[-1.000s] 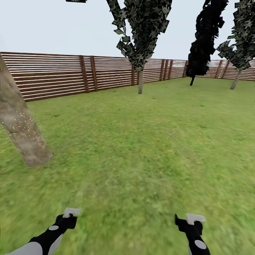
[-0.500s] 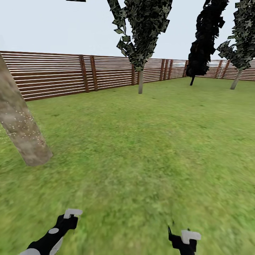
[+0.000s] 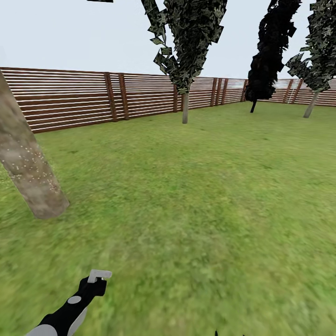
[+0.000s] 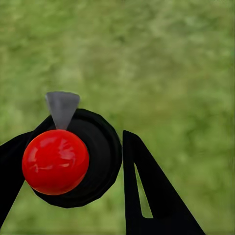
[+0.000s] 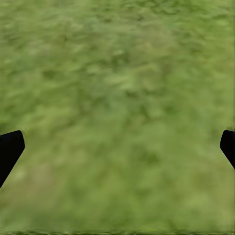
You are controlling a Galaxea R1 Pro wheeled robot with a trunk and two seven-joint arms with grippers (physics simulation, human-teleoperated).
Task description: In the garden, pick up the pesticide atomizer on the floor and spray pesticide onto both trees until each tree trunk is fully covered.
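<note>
My left gripper (image 3: 95, 282) seems clenched around the pesticide atomizer (image 4: 100, 147). In my left wrist view, a round black body sits between my two dark fingers, with a grey cone at its edge and a red ball (image 4: 55, 161) in front of it. From this angle I can't be sure it is the bottle. My right gripper (image 5: 117, 147) is released, with its fingertips spread wide over bare lawn (image 3: 200, 200).

So I judge the pickup done. The near tree trunk (image 3: 28, 172) carries pale speckles over its lower stretch only, so its coverage looks partial. The other tree has yet to be sprayed.

By count there is one atomizer. There are three pale-trunked trees: the near one, one by the fence (image 3: 185, 108) and one far right (image 3: 310, 106). There is also one all-black tree (image 3: 268, 51).
</note>
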